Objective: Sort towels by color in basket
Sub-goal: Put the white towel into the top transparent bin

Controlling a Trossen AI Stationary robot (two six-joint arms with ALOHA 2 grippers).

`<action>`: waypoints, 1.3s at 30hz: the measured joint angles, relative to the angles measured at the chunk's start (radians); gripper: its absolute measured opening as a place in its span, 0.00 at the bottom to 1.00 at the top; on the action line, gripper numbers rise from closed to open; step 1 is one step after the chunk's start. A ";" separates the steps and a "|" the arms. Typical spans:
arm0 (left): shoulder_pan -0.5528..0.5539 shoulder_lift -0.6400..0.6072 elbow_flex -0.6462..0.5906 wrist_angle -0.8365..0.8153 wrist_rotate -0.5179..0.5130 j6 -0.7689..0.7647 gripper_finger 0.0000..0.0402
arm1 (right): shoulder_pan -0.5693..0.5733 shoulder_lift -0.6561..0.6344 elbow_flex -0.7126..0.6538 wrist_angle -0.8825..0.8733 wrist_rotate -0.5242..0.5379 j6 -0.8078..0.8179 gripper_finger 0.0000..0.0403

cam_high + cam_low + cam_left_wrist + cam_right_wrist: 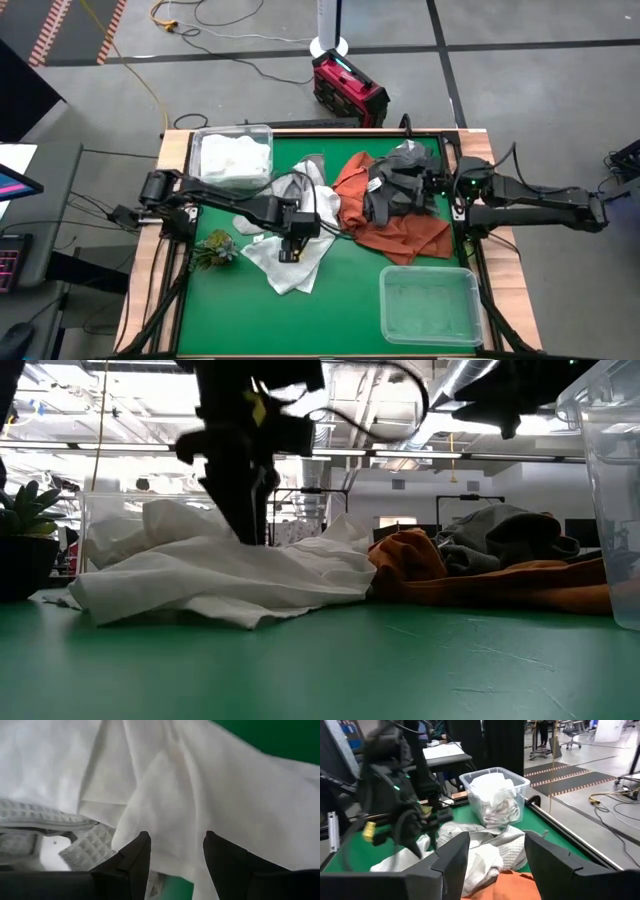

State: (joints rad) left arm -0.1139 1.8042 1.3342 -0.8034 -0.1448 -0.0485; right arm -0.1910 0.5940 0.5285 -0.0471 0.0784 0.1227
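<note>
A white towel lies crumpled on the green mat, and my left gripper is down on it, open. In the left wrist view my left gripper has a raised fold of the white towel between its fingers, with a light grey waffle towel beside them. My right gripper is open and hovers over the pile of a rust orange towel and dark grey towels. In the right wrist view it touches nothing. My left gripper comes at the white towel from above, pointing down. Its open fingers stand on either side of a raised fold near the towel's middle. The towel lies slack on the mat. I cannot tell whether the fingertips touch the cloth.
A clear bin holding white towels stands at the far left corner. Another clear bin stands near the near right corner with nothing in it. A small potted succulent stands left of the white towel. Black rails border the mat.
</note>
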 joint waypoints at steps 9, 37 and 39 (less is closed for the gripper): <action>-0.023 0.015 0.000 0.038 0.212 0.060 0.37 | 0.012 0.004 0.000 0.002 0.001 0.000 0.55; -0.050 -0.068 0.030 0.045 0.085 -0.080 0.31 | 0.012 0.012 0.000 0.015 0.002 0.000 0.55; -0.046 -0.070 0.031 0.046 0.052 -0.082 0.40 | 0.012 0.019 0.000 0.023 0.002 0.000 0.55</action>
State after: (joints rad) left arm -0.1600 1.7344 1.3651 -0.7575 -0.0932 -0.1309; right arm -0.1791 0.6130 0.5285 -0.0244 0.0803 0.1223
